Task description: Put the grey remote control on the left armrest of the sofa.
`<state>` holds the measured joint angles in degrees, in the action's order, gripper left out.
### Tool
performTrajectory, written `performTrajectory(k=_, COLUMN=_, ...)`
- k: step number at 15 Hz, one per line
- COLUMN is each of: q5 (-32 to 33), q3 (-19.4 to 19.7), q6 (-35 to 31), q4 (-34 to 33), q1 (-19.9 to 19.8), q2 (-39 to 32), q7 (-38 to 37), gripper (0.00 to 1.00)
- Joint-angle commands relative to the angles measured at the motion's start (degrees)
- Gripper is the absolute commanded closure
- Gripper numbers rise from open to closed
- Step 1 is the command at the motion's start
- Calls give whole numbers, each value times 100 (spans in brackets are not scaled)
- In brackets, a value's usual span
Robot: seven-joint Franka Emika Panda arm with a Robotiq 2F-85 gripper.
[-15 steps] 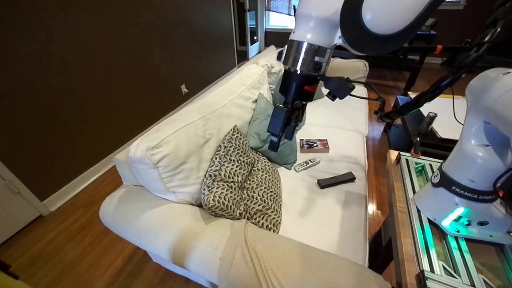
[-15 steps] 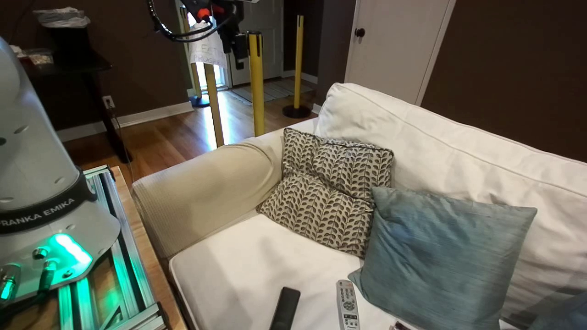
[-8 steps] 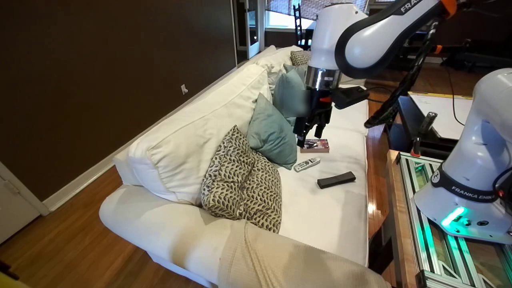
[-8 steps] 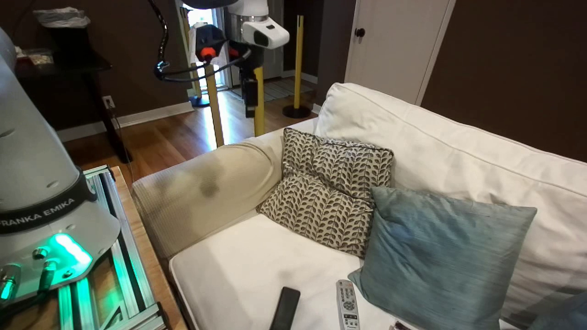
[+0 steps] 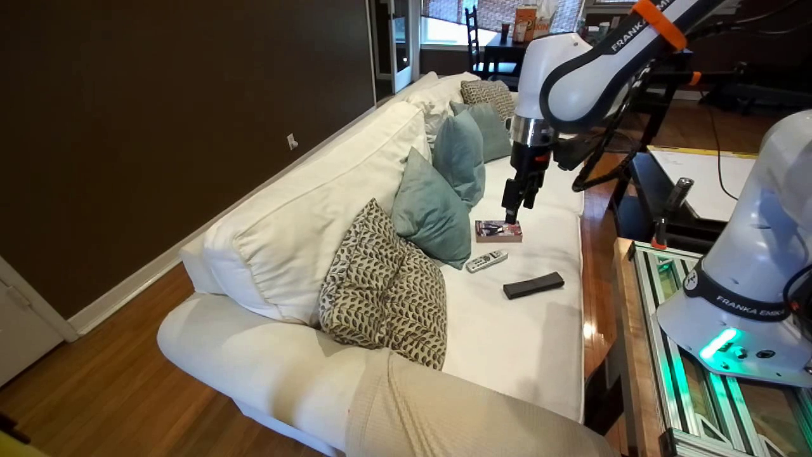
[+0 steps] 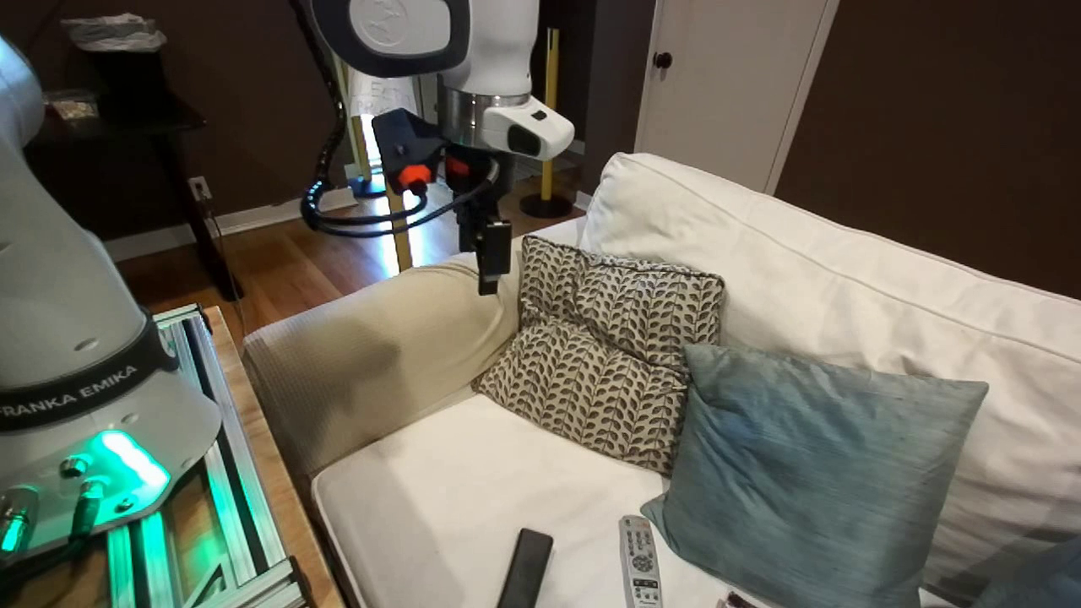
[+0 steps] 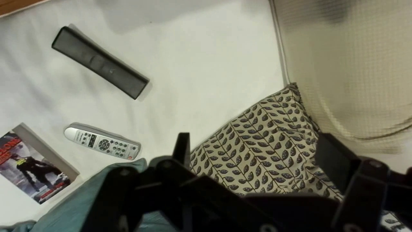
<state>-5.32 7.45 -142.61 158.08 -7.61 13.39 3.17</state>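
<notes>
The grey remote control [image 5: 487,261] lies on the seat of the cream-white sofa [image 5: 507,355], and also shows in an exterior view [image 6: 640,561] and at the left of the wrist view [image 7: 103,141]. The left armrest [image 5: 266,355] is the rounded bolster at the near end, partly under a beige cover; it also shows in an exterior view [image 6: 388,355] and at the right of the wrist view [image 7: 351,64]. My gripper [image 5: 520,212] points down in the air above the sofa. In the wrist view my gripper [image 7: 256,143] has fingers wide apart, nothing between them, above the patterned cushion [image 7: 257,145].
A black remote [image 5: 533,285] lies beside the grey one. A booklet or boxed item [image 5: 499,231] lies beyond it. A teal cushion [image 5: 434,212] leans on the backrest close to the grey remote. The backrest [image 5: 317,209] rises behind the seat.
My gripper has come down, and in an exterior view it has moved away from the armrest end. In an exterior view it moved down and right. The remotes and cushions have not moved.
</notes>
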Motion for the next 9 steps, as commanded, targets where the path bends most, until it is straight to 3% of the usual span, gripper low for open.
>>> performTrajectory(k=1, q5=127, q3=317, q6=-597, q4=-2, q1=-95, q2=-450, q7=777, gripper=0)
performTrajectory(k=2, q5=-132, q3=415, q6=-802, q4=-2, q1=-90, q2=-568, q7=820, gripper=0)
performTrajectory(k=3, q5=35, q3=286, q6=-457, q4=-3, q1=-83, q2=-277, q7=555, gripper=0)
performTrajectory(k=9, q5=8, q3=389, q6=-676, q4=-34, q1=-118, q2=-525, q7=686, gripper=0)
